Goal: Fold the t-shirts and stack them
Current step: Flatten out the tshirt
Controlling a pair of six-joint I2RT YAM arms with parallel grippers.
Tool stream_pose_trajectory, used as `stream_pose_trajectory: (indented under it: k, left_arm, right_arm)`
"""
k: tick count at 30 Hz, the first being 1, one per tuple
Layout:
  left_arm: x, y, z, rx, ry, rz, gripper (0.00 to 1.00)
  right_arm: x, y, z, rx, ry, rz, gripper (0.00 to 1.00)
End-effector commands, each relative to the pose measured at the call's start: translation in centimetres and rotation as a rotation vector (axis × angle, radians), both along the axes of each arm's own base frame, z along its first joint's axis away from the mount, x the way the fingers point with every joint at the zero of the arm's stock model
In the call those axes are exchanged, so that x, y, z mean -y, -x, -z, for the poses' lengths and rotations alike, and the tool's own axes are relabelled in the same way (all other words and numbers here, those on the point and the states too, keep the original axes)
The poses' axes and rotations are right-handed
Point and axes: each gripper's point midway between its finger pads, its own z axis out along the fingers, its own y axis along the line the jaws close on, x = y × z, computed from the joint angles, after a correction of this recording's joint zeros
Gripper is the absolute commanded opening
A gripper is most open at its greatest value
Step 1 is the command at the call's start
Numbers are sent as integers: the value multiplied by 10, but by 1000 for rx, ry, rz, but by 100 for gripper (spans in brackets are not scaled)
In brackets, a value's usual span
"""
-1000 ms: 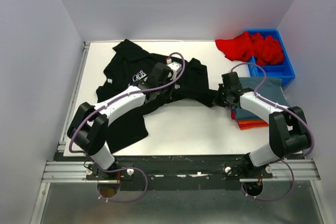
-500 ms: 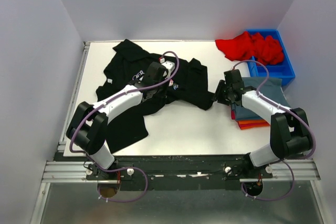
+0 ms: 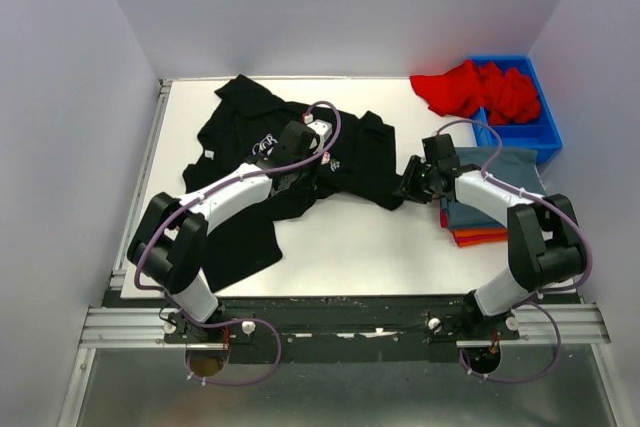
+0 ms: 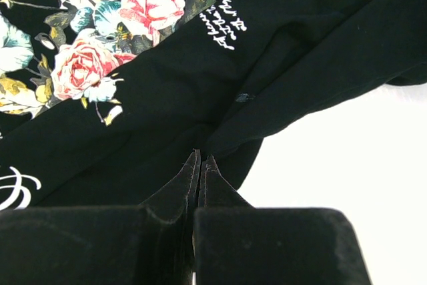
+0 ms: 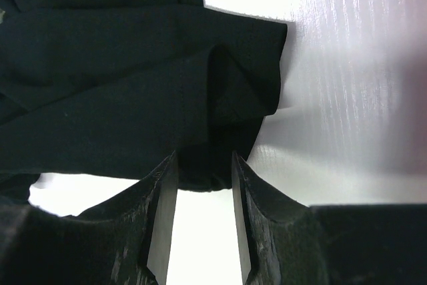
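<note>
- At the left gripper (image 4: 201,161): shut tight, apparently pinching a fold of the black t-shirt (image 3: 235,132), judging by the creases running to its tips.
- At the right gripper (image 5: 203,158): fingers parted, straddling a bunched black edge without squeezing it.
- As for the black t-shirt: sprawled unfolded from upper left to centre of the overhead frame, floral print facing up in the left wrist view.
- Risk of a one-handed drag: with only the left pinch holding, likely to bunch the cloth rather than lay it flat.
- Risk of a bad catch on the right: edge doubled over there, so easy to close on two layers, or on none, and fold crooked.
- Risk of nudging the folded pile at centre right, just beside the right arm.
- Counted, t-shirts: five. One black; one red (image 3: 465,87) heaped at upper right, spilling over the blue bin (image 3: 548,132); one slate-blue (image 3: 520,169) folded on top of one red and one orange (image 3: 480,238).
- Counted, the rest: one bin, two arms, one white table (image 3: 360,247).
</note>
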Motion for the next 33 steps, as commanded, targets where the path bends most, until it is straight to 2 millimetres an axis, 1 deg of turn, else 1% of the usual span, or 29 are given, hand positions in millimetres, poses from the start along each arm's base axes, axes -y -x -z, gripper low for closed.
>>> stream_pose_trajectory:
  k: [1, 6, 12, 18, 21, 24, 27, 29, 33]
  left_arm:
    - [-3, 0, 4, 9, -17, -1, 0]
    - [-3, 0, 5, 7, -17, 1, 0]
    - [-2, 0, 5, 6, -15, 3, 0]
    - [-1, 1, 6, 4, -16, 5, 0]
    - [-1, 0, 6, 4, -17, 6, 0]
    - [-1, 1, 6, 3, -17, 7, 0]
    - [-1, 0, 6, 6, -17, 6, 0]
    - [-1, 0, 6, 4, -17, 6, 0]
    - [-1, 0, 6, 6, -17, 6, 0]
  right_arm:
    - [-5, -3, 7, -12, -29, -6, 45]
    - [-9, -5, 9, -14, -46, -19, 45]
    - [-12, -7, 5, 10, -50, -41, 45]
    - [-12, -11, 3, 27, -15, -68, 45]
    - [-16, -11, 1, 32, -19, -85, 45]
    - [-17, -11, 3, 37, -2, -106, 44]
    - [-4, -16, 5, 26, 82, -77, 44]
    - [2, -19, 3, 33, 118, -60, 44]
    - [2, -22, 1, 45, 117, -56, 44]
